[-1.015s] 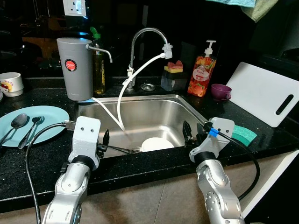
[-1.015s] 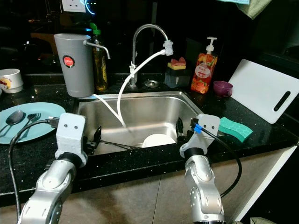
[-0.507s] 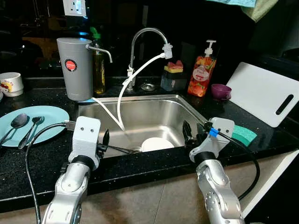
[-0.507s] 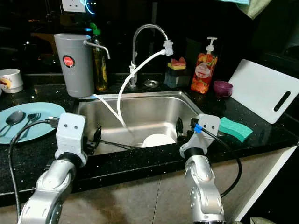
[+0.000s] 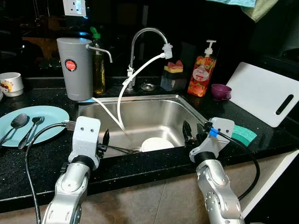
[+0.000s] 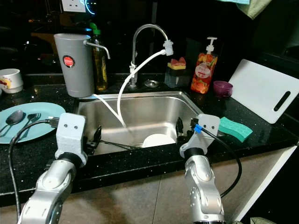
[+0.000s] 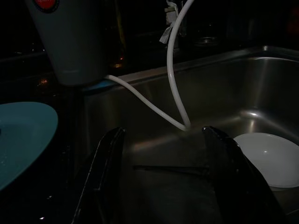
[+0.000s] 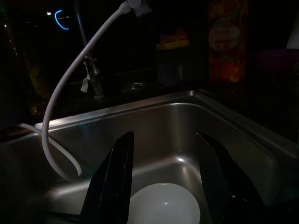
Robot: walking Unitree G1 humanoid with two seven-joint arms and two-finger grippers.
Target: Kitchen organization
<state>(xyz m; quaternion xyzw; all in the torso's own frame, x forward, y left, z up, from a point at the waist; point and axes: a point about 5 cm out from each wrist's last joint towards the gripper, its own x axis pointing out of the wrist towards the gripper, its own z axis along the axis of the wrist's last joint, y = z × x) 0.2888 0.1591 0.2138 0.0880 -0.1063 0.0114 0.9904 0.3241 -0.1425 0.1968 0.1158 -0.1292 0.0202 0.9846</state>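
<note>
The robot stands at the shiny steel sink [image 5: 184, 105], and the round white bowl [image 5: 157, 143] sits at the bottom of it, near the front wall. The left gripper [image 5: 104, 142] and the right gripper [image 5: 188, 134] both hang over the front edge of the sink with their black fingers spread wide and nothing in them. I think the next job is to lift the bowl out. The right gripper is closer, so it should dip down slowly, slip one finger inside the rim and one outside, then squeeze gently so the smooth bowl does not slide away. It should also keep clear of the bendy white hose [image 5: 122, 100] that hangs from the tap into the sink. The head views show the whole counter, with the light blue plate [image 5: 46, 122] holding a spoon and a fork and the green sponge [image 5: 244, 134]. The right wrist view shows the bowl sitting right between its fingers [image 8: 110, 186], which helps with aiming.
</note>
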